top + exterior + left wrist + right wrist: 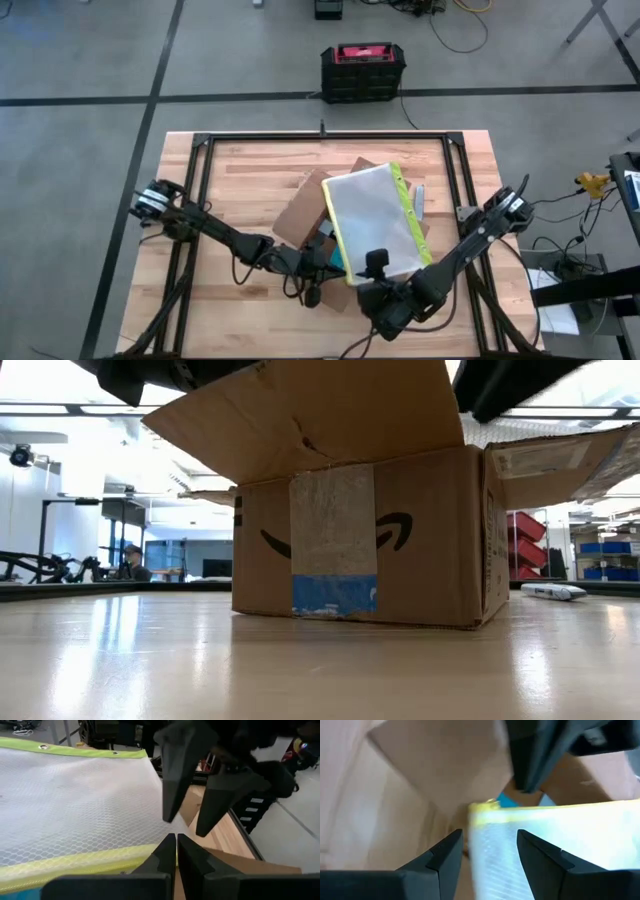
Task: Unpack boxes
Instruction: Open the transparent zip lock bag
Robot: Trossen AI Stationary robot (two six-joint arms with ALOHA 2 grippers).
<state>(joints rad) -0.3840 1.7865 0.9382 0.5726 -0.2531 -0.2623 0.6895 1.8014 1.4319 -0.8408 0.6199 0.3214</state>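
The brown cardboard box (300,215) (360,540) stands on its base in the middle of the table, flaps open. A clear yellow-edged plastic pouch (375,220) (75,795) (560,835) lies across its open top. My left gripper (322,255) (176,842) is at the pouch's near left side, shut on its yellow edge. My right gripper (375,268) (490,850) is open at the pouch's near corner (482,812), one finger on each side of it, apart from it. My left gripper pinches the pouch's yellow border (142,852) near its near corner between both fingers, coming roughly level from the table's left. The pouch stays spread over the box top, with its near end raised at the fingers.
A black and red case (363,70) sits on the floor beyond the far edge. A small grey object (419,203) (553,591) lies on the table right of the box. Black frame rails (200,190) border the wooden top. Bare wood lies near and left of the box.
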